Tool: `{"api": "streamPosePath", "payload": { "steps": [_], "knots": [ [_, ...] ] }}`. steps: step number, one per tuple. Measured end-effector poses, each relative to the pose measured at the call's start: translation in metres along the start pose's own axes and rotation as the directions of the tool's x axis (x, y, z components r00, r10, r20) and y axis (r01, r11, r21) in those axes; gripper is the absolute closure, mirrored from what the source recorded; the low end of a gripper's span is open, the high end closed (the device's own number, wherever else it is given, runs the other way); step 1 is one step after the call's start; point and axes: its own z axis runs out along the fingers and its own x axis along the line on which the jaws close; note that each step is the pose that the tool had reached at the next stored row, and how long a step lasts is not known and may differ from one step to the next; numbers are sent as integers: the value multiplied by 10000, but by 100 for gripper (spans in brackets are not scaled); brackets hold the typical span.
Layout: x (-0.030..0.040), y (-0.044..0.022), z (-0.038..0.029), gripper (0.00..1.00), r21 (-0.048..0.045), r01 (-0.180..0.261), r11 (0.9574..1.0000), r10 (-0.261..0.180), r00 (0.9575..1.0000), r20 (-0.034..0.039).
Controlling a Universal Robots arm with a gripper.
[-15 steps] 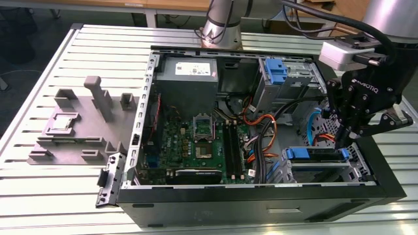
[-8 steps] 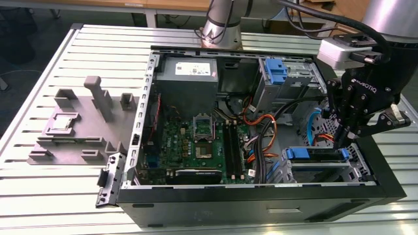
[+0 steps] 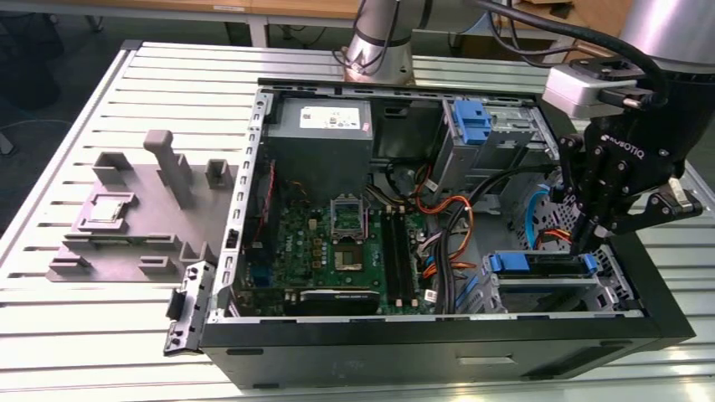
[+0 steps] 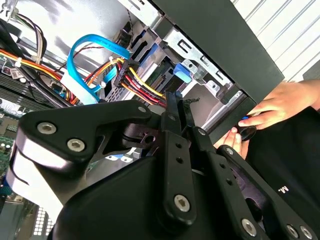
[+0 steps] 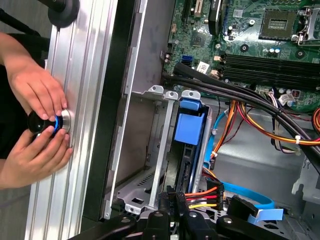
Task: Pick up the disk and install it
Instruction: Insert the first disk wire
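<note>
- Step in hand: I judge this to be the end of the install. The disk [image 3: 542,264], a flat grey drive framed by a blue plastic carrier, is most likely still in my grasp. It sits edge-on in the grey sheet-metal drive cage [image 3: 558,289], at the lower right of the exterior view. The first wrist view shows the disk's blue tab [image 5: 190,127] between the cage's rails.
- My gripper [image 3: 583,243], black with slim metal fingers, has its jaws drawn nearly together, most likely with the carrier's edge between them. Both wrist views show the jaws close together.
- The tips are at the disk's outer edge. I cannot tell for certain whether they grip it.
- What is left, as I judge it: any further seating calls for a straight push along the rails. It must keep off the bundle of red, yellow and black power wires [image 5: 202,192] and the flat blue data cable [image 4: 95,45], which lie just beside my fingers.
- Pose: my arm comes in from the upper right of the exterior view. The wrist points down into the open black computer case [image 3: 447,352], tilted a little toward its right-hand wall.
- A person's hands [image 5: 37,120] rest on a round black knob on the slotted aluminium table [image 3: 90,335], outside the case wall.
</note>
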Motion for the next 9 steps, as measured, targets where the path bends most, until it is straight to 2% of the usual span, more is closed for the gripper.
{"api": "streamPosePath", "payload": {
  "steps": [6,9],
  "knots": [
    [-6,3,-9,83,-40,-137,9999,137,9999,4],
    [-7,3,-9,83,-54,-215,9998,215,9997,62]
  ]
}}
